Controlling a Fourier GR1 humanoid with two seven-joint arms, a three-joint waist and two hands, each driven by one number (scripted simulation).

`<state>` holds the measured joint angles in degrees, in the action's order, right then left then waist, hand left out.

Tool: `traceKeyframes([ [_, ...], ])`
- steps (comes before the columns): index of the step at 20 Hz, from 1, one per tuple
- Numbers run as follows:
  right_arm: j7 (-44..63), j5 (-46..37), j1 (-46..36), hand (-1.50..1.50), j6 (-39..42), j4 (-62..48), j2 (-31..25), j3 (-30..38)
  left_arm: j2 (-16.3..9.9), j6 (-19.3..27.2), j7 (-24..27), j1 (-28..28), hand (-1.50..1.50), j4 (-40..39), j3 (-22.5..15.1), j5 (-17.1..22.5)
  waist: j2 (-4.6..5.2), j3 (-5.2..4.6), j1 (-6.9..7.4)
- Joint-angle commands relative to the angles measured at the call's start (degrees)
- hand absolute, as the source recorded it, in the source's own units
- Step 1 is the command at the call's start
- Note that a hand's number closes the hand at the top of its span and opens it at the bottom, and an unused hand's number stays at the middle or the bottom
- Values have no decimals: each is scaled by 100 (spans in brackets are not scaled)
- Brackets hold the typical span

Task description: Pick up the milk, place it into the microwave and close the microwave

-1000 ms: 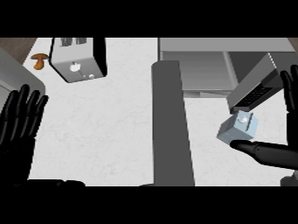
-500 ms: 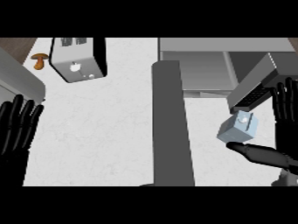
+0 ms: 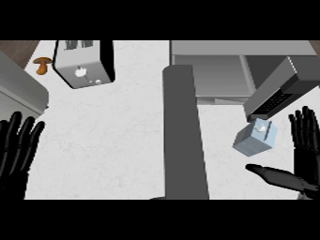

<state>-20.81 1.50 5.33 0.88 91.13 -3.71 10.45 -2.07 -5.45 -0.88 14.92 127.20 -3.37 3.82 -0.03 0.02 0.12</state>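
The milk (image 3: 255, 139), a small pale blue carton with a round cap on top, stands on the white counter (image 3: 114, 140) to the right of the microwave's open door (image 3: 281, 89). The right hand (image 3: 309, 161) is spread wide just beside it on the carton's right, fingers straight and thumb stretched out below the carton, not touching it. Behind the door, the microwave (image 3: 217, 70) shows its grey cavity open. At the lower left edge the left hand (image 3: 8, 157) rests open, fingers up. Farther back on the left stands a toaster (image 3: 85, 63), with a brown mushroom (image 3: 43, 64) beside it.
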Motion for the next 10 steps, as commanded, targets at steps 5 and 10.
traceKeyframes([
  [5, -1461, -142, -585, -150, 7, -2165, -16, 254, -71, -246, 172, 425, -150, 154, 102, 165, 6, 1, 31],
  [10, -1643, 333, -757, -150, 460, -2567, -276, 529, -141, -324, -17, 385, -150, 306, 329, 449, 2, -1, 15],
])
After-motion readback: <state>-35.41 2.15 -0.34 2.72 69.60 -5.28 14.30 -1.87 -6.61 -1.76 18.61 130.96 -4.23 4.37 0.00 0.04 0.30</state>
